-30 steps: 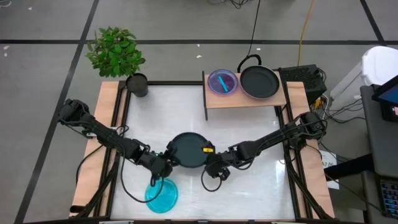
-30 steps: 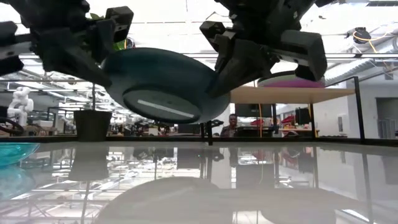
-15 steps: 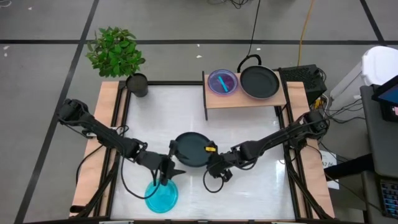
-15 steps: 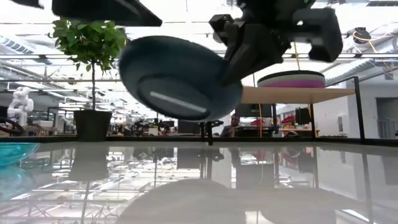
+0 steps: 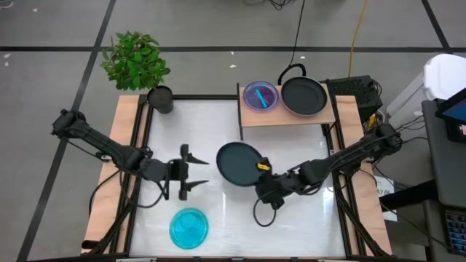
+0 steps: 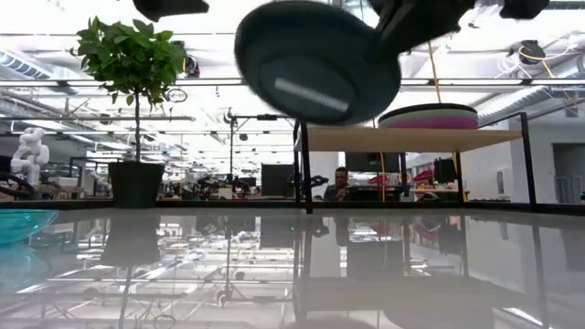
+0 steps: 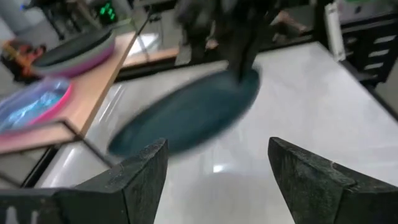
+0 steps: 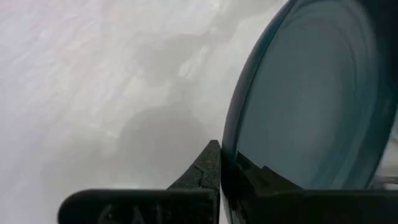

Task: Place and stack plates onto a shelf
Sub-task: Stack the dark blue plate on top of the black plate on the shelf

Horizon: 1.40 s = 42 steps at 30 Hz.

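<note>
The right hand (image 5: 260,175) is clamped on the rim of a black plate (image 5: 238,162), held tilted in the air above the middle of the bench (image 5: 306,218). The left hand (image 5: 191,170) hangs released and empty, well apart to the left. A good carry would level the plate, then lift it clear of the shelf (image 5: 287,116) edge before lowering onto a stack. The right wrist view shows one finger (image 8: 205,171) on each side of the rim. How many plates already sit stacked on the shelf is hard to count.

Dark plate (image 6: 315,62) tilted high above the table (image 6: 292,274), shelf (image 6: 420,139) behind (stacked plates (image 6: 428,117) on it).
</note>
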### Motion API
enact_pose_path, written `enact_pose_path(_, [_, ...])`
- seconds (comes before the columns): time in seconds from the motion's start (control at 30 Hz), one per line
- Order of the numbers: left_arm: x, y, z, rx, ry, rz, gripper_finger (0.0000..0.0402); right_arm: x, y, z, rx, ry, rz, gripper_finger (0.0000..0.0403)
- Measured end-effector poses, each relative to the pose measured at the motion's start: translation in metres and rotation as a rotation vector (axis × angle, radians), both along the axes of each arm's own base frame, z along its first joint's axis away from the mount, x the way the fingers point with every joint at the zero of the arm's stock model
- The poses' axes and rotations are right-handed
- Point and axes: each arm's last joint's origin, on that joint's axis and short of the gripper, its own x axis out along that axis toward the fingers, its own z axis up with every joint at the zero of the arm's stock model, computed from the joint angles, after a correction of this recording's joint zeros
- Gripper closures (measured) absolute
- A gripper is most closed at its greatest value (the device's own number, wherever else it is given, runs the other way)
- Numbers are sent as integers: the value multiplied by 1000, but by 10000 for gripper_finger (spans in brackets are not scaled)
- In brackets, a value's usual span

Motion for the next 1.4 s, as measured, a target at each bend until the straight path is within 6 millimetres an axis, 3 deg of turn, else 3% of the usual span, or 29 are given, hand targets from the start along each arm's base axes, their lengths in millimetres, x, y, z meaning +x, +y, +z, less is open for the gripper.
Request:
enact_pose_path(0.3, [-10, 11, -10, -29, 120, 131, 119, -34, -16, 44, -119, -116, -53, 403])
enact_pose_path(0.63, [-10, 9, -10, -105, 111, 156, 119, -59, -66, 78, -332, -184, -203, 403])
enact_pose_path(1.0, [-8, 9, -15, -112, 134, 165, 119, -71, -134, 80, -395, -51, -464, 401])
enact_pose_path(1.4, [6, 2, -39, -74, 236, 187, 119, -84, -191, 75, -351, 41, -645, 402])
